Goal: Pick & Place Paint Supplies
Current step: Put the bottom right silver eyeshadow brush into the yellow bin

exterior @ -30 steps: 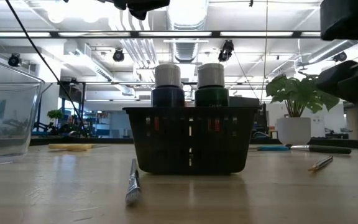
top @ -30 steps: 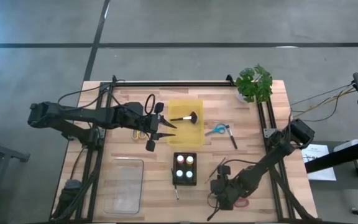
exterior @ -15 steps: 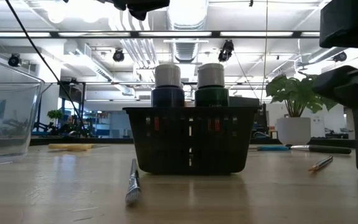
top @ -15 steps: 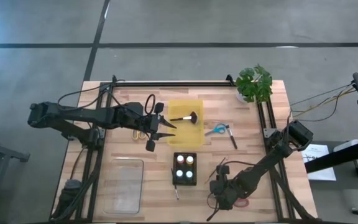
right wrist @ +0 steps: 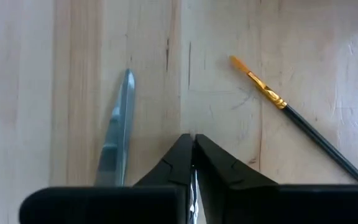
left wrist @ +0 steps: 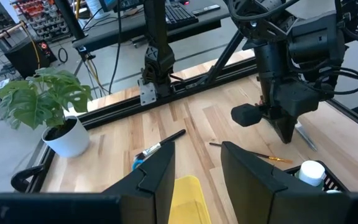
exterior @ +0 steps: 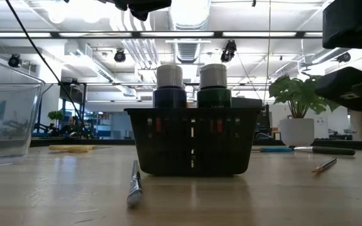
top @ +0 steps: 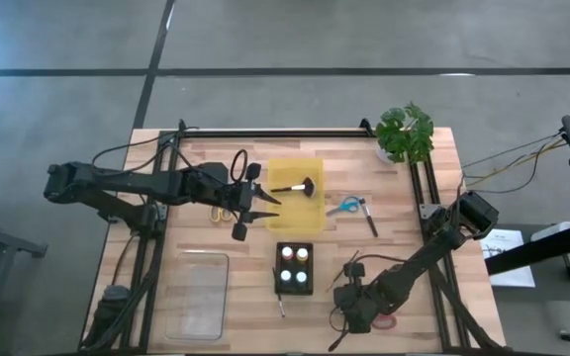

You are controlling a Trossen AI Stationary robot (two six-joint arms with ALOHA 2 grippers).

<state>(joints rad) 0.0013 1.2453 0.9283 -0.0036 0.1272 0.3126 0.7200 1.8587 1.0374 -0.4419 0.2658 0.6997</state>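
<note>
The right gripper (right wrist: 192,163) is low over the near right part of the tabletop (top: 424,198), beside the black basket (top: 295,268). Its fingers (right wrist: 219,165) are pressed together; a thin bright sliver shows between the tips, but whether it is gripped cannot be told. A silver scissors blade (right wrist: 118,132) and an orange-tipped, dark-handled paintbrush (right wrist: 291,112) lie flat on the wood ahead of it, well apart from each other.

The left gripper (top: 252,203) hangs at the left edge of the yellow tray (top: 310,219), fingers (left wrist: 156,175) partly open and holding nothing. The broad black-bristled brush (top: 297,187) lies in that tray.

Four paint bottles (top: 295,266) stand upright in the basket. Another paintbrush (top: 279,302) lies on the tabletop just in front of the basket. A blue-handled pair of scissors (top: 343,207) and a dark brush (top: 368,215) lie right of the tray.
</note>
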